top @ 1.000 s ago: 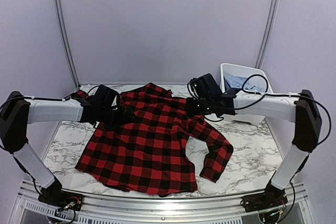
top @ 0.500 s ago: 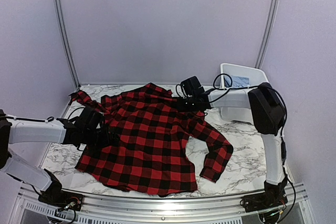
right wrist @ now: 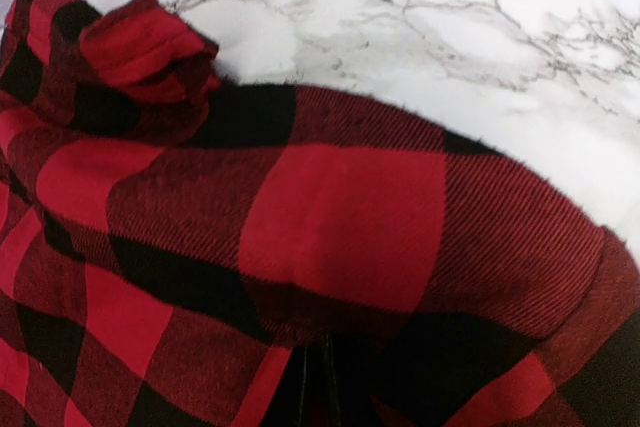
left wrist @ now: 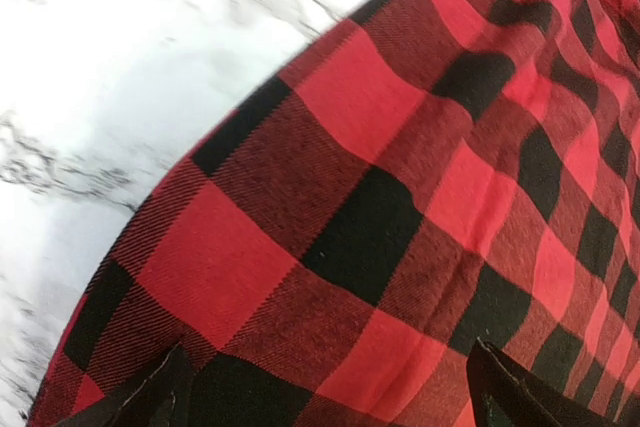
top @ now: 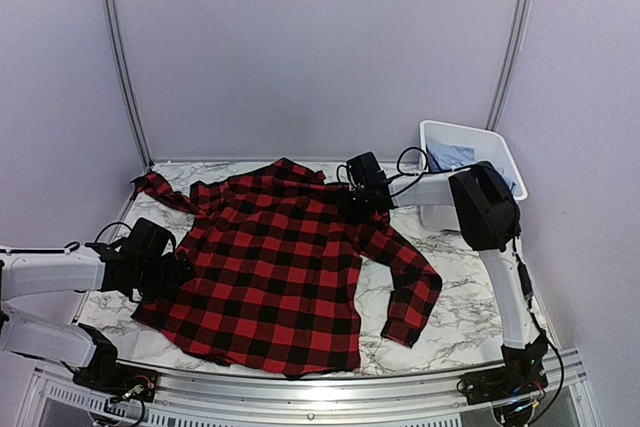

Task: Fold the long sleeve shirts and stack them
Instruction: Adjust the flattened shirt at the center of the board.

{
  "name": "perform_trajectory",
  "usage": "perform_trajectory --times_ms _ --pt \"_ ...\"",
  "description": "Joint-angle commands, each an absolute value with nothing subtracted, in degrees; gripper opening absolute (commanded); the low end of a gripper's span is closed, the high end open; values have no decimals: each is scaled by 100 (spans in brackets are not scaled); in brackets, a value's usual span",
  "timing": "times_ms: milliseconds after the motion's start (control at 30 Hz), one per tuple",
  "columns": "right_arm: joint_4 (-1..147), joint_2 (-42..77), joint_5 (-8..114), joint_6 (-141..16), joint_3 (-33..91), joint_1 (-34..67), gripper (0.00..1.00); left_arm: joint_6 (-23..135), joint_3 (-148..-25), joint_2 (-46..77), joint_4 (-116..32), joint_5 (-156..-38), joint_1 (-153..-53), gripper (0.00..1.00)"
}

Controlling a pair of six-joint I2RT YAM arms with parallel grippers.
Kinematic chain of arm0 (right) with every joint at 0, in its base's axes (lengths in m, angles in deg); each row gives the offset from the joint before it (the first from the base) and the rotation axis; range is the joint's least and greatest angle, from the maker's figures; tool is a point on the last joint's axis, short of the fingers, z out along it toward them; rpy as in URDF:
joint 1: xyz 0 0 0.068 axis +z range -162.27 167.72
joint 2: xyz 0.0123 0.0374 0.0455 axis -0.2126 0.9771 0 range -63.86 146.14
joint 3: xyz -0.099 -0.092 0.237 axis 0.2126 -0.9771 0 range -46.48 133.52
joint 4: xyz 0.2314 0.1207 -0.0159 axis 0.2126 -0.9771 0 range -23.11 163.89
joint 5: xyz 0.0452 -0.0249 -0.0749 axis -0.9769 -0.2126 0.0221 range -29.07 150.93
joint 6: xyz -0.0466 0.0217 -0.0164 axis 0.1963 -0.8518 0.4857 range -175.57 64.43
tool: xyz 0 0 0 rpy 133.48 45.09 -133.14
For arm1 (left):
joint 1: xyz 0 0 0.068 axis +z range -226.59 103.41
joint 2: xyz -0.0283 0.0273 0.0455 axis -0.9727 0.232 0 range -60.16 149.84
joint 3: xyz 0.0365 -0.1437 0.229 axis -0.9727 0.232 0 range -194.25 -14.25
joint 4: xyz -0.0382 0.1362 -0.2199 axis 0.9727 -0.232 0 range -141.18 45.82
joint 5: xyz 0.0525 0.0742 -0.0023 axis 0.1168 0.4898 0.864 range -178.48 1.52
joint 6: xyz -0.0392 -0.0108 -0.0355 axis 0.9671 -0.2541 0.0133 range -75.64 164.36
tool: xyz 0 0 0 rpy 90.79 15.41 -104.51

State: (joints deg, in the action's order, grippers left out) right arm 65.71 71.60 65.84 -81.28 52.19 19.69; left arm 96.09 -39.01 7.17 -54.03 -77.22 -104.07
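The red-and-black shirt [top: 280, 267] lies spread at the centre of the tabletop [top: 470, 277], collar toward 12 o'clock. The first fold looks to be starting. The right claw [top: 352, 199] is clenched on a pinch of cloth at the shoulder, about 1 o'clock. The left claw [top: 178, 272] hangs released, spread wide, over the shirt's edge at 8 o'clock; it likely needs to grip there next. At 2 o'clock, the white tub [top: 495, 139] holds light blue cloth [top: 452, 157], probably more shirts.
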Motion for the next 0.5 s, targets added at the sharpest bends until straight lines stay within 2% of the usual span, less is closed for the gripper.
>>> perform_trajectory --times_ms 0,300,400,467 --pt "6330 7636 6171 -8356 5805 1718 6 9708 -3721 732 -5989 -7457 -10077 99" --pt "5526 8300 5970 -8075 7204 1515 7 9044 -4175 982 -6007 -7824 -9917 99" --pt "5272 8224 5892 -7856 7429 1516 12 8830 -4331 877 -6014 -7981 -9926 99" --pt "5228 7994 5833 -7716 7338 1535 19 8733 -4444 741 -6068 -8000 -9990 99"
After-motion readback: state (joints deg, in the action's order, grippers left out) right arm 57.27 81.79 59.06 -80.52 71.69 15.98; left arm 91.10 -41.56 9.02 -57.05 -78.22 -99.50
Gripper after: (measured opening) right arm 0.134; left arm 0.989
